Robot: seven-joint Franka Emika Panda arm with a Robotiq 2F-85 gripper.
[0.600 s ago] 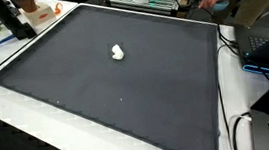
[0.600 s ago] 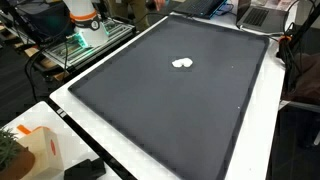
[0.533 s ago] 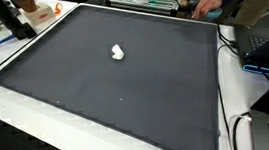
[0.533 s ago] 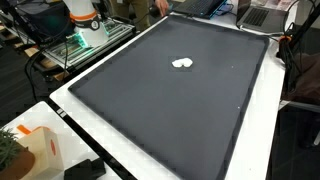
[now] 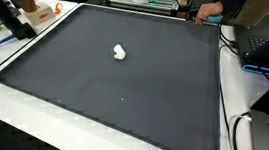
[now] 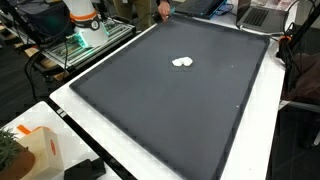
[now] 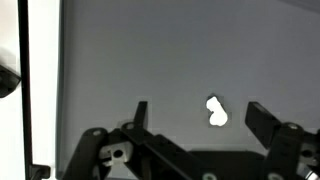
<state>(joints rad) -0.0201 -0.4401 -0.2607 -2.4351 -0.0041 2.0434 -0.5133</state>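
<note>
The pincer (image 7: 200, 115) stands wide open, fully released. It grasps nothing and touches nothing. In the wrist view its two dark fingers (image 7: 140, 112) rise from the 6 o'clock edge of the picture, well apart from each other, with bare mat showing between them.

The thing nearest it is a small white lump (image 7: 216, 112). In the wrist view the lump sits in the gap between the fingers, a little toward 3 o'clock from the midpoint. It is closer to the finger on that side but clear of both. How high the pincer hangs above the lump cannot be told from this view.

The lump lies loose on a large dark mat (image 7: 130, 50) that covers most of the white counter (image 7: 42, 80). The counter shows as a pale strip along the 9 o'clock side of the wrist view.

In both exterior views the white lump (image 5: 119, 52) (image 6: 182, 62) is alone on the dark mat (image 5: 127, 101) (image 6: 170, 115). It lies about at the mat's middle, well apart from every edge.

In an exterior view a person's hand (image 5: 208, 10) rests near the mat's far corner at about 1 o'clock, well apart from the lump.
</note>
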